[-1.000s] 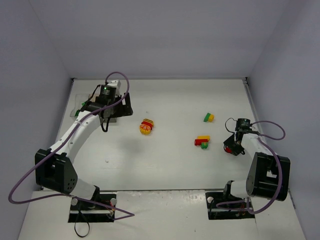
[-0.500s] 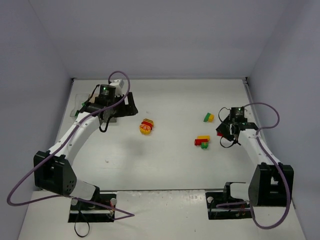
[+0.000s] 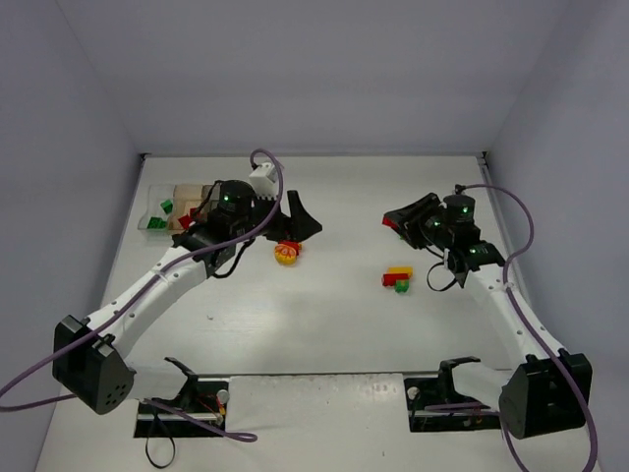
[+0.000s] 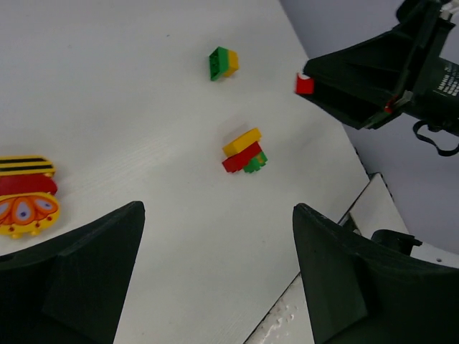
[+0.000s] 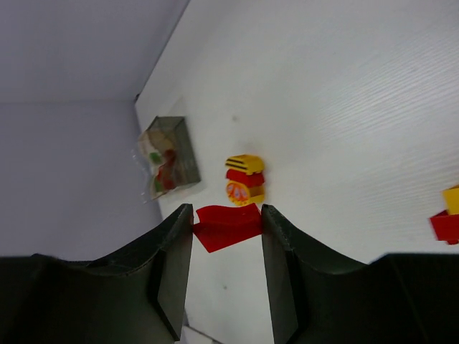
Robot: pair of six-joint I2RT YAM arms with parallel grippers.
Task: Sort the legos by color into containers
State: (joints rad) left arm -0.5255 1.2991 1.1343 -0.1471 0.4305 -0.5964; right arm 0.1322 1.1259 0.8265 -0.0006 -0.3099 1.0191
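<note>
Right hand [image 3: 395, 218] clamped on red brick [image 5: 228, 226]. Boxes [image 3: 182, 194] lie far left across the desk [image 3: 334, 315]. Left hand [image 3: 304, 223], fingers apart and empty, is nearer.

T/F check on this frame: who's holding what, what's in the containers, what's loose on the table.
1. The right claw is shut on a red lego. True.
2. The left claw grips a yellow lego. False: it is open with nothing between its fingers.
3. The containers are all empty. False: green and red pieces show inside them.
4. A red-yellow-green clump lies loose on the table, not in either claw. True.
</note>
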